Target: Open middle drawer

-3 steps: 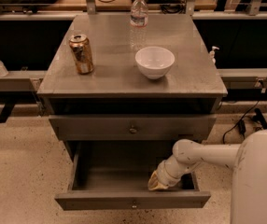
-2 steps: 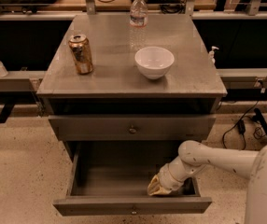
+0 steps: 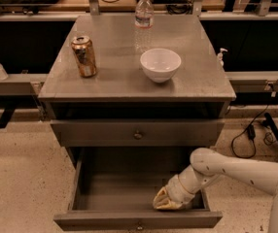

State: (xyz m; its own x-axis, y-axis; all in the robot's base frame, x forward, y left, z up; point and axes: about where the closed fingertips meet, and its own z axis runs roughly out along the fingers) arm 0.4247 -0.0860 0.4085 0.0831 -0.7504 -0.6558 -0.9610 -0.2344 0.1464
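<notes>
The middle drawer is a wide grey metal drawer, pulled well out toward the camera, and its inside shows nothing in it. Its small round knob sits at the bottom edge of the view. My gripper is inside the drawer at the right, low against the back of the drawer front, on my white arm coming in from the right. The top drawer with the same knob is shut above it. The lowest drawer is hidden below.
On the cabinet top stand a soda can, a white bowl and a water bottle. Cables lie on the floor to the right. Benches run left and right behind the cabinet.
The middle drawer has slid further out toward the camera. My gripper and arm moved with it, staying inside at the drawer's right front.
</notes>
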